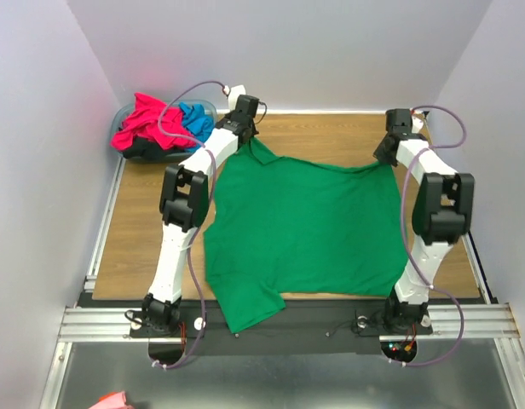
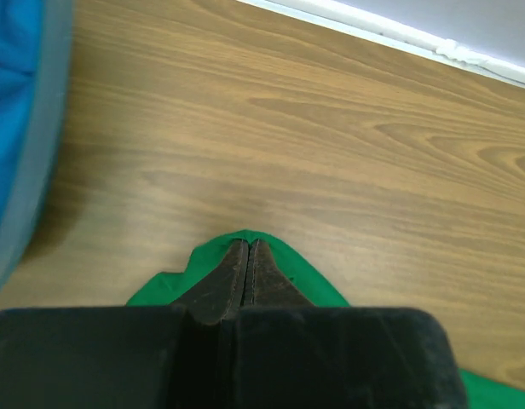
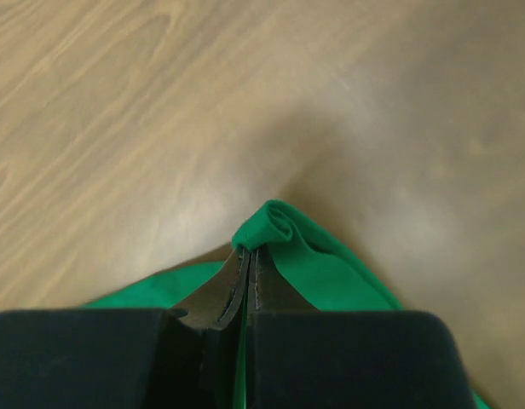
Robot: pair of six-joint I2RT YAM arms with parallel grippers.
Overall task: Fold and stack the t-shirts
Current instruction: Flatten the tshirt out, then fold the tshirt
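Wood-grain table (image 1: 331, 141), bare toward far edge. Translucent blue basin (image 2: 37, 162) at far-left corner. Plain white walls (image 1: 331, 51) on three sides. Aluminium rail (image 1: 96, 322) along near edge. Small pink object (image 1: 113, 400) below rail, possibly cloth; too cropped to tell.

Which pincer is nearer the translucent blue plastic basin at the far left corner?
Left. Left pincer grips the bright green cloth t-shirt right beside the basin; right pincer grips its other far corner, on the opposite side.
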